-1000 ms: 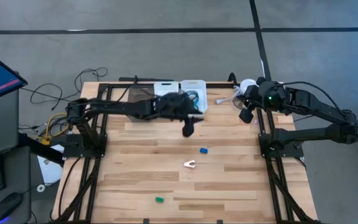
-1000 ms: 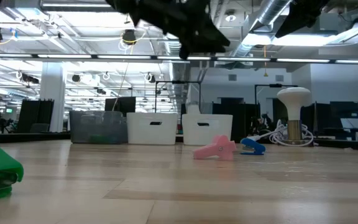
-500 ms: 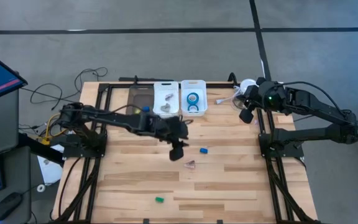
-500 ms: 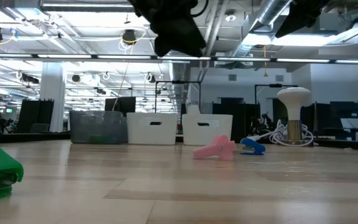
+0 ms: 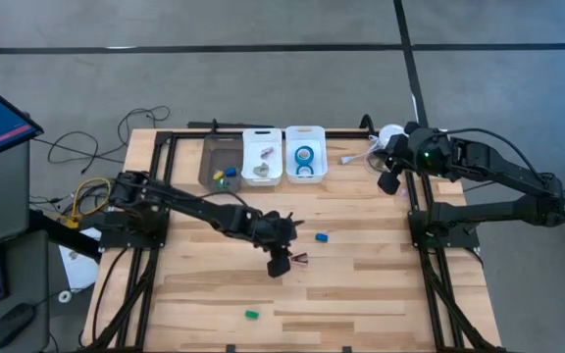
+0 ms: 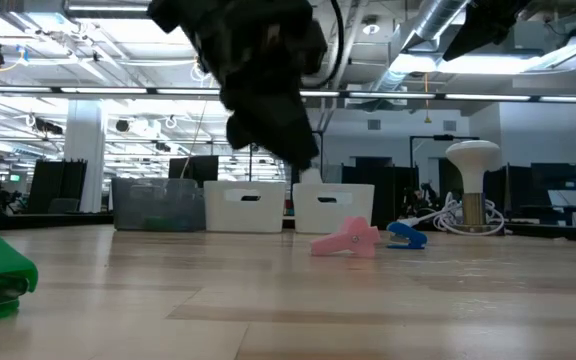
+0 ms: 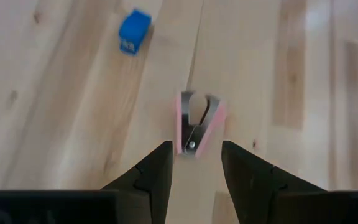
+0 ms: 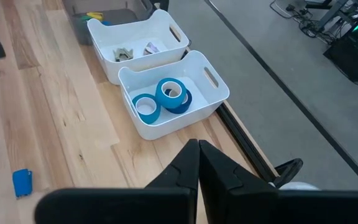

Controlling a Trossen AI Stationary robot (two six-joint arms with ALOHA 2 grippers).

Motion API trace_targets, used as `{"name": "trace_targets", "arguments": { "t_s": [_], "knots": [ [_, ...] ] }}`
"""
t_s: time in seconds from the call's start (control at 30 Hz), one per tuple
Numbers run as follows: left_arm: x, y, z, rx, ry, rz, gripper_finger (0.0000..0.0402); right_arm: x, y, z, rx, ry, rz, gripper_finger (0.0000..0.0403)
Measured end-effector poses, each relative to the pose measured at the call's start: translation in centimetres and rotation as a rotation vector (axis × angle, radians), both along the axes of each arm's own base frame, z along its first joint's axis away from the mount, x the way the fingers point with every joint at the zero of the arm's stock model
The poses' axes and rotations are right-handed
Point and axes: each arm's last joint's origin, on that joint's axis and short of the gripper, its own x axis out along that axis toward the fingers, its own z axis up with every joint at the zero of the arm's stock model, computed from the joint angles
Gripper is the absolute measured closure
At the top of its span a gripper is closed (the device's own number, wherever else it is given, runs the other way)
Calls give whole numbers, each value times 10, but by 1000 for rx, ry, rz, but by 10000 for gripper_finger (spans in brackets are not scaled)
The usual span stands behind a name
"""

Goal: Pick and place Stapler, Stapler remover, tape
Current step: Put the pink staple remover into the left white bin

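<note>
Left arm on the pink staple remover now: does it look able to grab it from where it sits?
Probably yes. The left gripper is open right above the pink staple remover, which lies alone on bare table; the small blue stapler sits well clear.

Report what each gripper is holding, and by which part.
Nothing. The left gripper is open over the pink staple remover, not touching it; the right gripper is shut and empty.

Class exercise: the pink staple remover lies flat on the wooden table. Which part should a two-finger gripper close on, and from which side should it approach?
Grip the pink staple remover across its narrow hinged end, coming straight down from above. It lies flat, and that end sits below the open fingers of the left gripper, while the metal claws splay wider at the far end. The right gripper waits, shut, near the bins.
</note>
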Motion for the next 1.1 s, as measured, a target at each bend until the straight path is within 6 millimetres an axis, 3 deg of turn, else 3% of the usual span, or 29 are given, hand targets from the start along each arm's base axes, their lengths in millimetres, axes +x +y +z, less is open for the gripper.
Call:
{"name": "trace_targets", "arguments": {
  "t_s": [0.27, 0.8, 1.1],
  "knots": [
    [12, -6, -23, -61, -12, 65, 270, 0, 0, 0, 0, 0, 0, 402],
    [21, -6, -30, -48, -82, 106, 270, 0, 0, 0, 0, 1, 0, 402],
    [23, 4, -29, -30, -87, 139, 270, 0, 0, 0, 0, 0, 0, 402]
  ]
}}
